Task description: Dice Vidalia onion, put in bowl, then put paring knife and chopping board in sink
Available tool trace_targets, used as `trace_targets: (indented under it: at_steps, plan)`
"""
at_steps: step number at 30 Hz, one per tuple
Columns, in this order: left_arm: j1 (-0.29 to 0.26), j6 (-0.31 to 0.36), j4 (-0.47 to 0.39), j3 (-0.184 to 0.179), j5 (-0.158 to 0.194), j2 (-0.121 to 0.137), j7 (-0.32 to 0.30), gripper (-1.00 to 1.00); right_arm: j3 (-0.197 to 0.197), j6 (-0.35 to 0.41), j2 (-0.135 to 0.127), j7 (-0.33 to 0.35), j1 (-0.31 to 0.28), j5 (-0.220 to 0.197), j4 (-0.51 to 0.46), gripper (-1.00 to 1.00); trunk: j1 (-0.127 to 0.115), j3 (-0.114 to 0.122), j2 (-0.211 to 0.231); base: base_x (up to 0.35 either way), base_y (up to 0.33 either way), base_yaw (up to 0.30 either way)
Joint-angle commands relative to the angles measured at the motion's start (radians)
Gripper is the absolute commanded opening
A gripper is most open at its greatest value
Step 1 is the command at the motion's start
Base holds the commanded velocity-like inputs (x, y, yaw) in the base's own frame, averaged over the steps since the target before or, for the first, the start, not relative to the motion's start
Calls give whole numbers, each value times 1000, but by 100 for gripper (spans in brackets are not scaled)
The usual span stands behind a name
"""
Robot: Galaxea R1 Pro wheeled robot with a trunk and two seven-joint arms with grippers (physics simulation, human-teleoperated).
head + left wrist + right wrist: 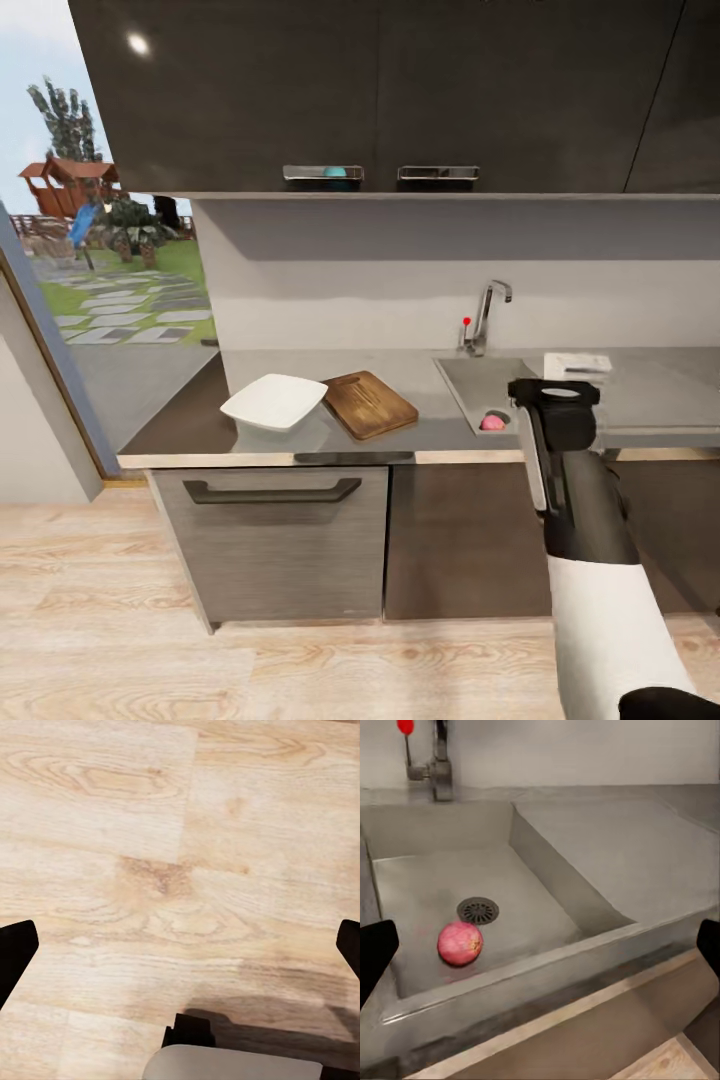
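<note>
The Vidalia onion (pixel 460 943) is a pink-red ball lying on the sink (pixel 427 881) floor beside the round drain (pixel 478 910); it also peeks over the sink's front rim as the onion (pixel 492 422). My right gripper (pixel 540 952) is open, hovering in front of the sink's front edge and apart from the onion. On the countertop (pixel 420 375) the brown chopping board (pixel 369 403) lies left of the sink (pixel 478 385), touching the white square bowl (pixel 272 400). My left gripper (pixel 180 949) is open over bare wooden floor. The paring knife is out of view.
A chrome faucet (pixel 487 315) with a red knob (pixel 405 726) stands behind the basin, and a flat drainboard (pixel 622 855) runs beside it. Dark wall cabinets (pixel 380 90) hang above, base cabinets (pixel 275 540) below. A glass door (pixel 60 300) is at the left.
</note>
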Motion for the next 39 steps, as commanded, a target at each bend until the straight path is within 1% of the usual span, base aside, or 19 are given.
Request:
trace_targets:
  at_steps: [1,4,5,7,10,11,13,16,17,18,19,21,22,24,25,28,30,33,39]
  plan:
    - [0,-1,-1,1,1,0,0,100,11,8,1,4,-57,8,49,100,0,-1,-1,5,-8,0]
    - [0,-1,-1,1,1,-1,-1,100,37,8,2,6,-231,8,280,100,0,-1,-1,80,-92,0]
    - [0,-1,-1,1,1,-1,-1,100,39,7,2,7,-261,8,326,100,0,-1,-1,147,-156,0]
    - [0,0,-1,1,1,-1,-1,100,43,6,2,12,-352,7,465,100,0,-1,-1,181,-188,0]
    - [0,0,-1,2,1,-1,-1,100,46,3,7,21,-521,3,711,100,0,-1,-1,230,-195,0]
    - [0,0,-1,2,1,-1,-1,100,46,2,11,23,-562,1,773,100,0,-1,-1,273,-141,0]
    - [0,0,-1,3,1,-1,-1,100,47,1,21,35,-600,0,836,100,0,-1,-1,288,-96,0]
    - [0,0,-1,3,1,-1,-1,100,47,1,34,111,-628,-1,881,100,0,-1,-1,307,-35,0]
    - [0,0,-1,3,1,-1,-1,100,49,1,38,191,-634,-1,892,100,0,-1,-1,314,-13,0]
    - [0,0,-1,3,1,-1,-1,100,49,2,38,221,-635,-1,894,100,0,-1,-1,315,-10,0]
    - [0,0,-1,3,1,-1,-1,100,52,2,39,284,-637,0,898,100,0,-1,-1,317,-6,0]
    - [0,1,-1,4,1,2,-2,100,76,3,39,409,-639,3,901,100,0,-1,-1,318,-20,0]
    - [0,2,-1,4,1,4,-2,100,89,3,38,439,-640,4,902,100,0,-1,-1,313,-36,0]
    - [0,5,3,3,3,13,-2,100,163,3,34,548,-640,5,903,100,0,-1,-1,268,-23,0]
    - [0,5,48,1,3,18,1,100,277,3,31,668,-640,7,902,100,0,-1,-1,100,-6,0]
    - [0,3,119,3,2,33,3,100,354,2,29,766,-640,9,899,100,0,-1,-1,55,-3,0]
    - [0,1,177,0,2,51,0,100,378,2,16,808,-639,12,898,100,0,-1,-1,17,-1,0]
    - [0,-13,222,-1,1,63,-3,100,390,1,-9,830,-639,10,898,100,0,-1,-1,7,0,0]
    - [0,-106,269,-1,2,86,-4,100,396,2,-22,840,-639,6,895,100,0,-1,-1,33,-55,35]
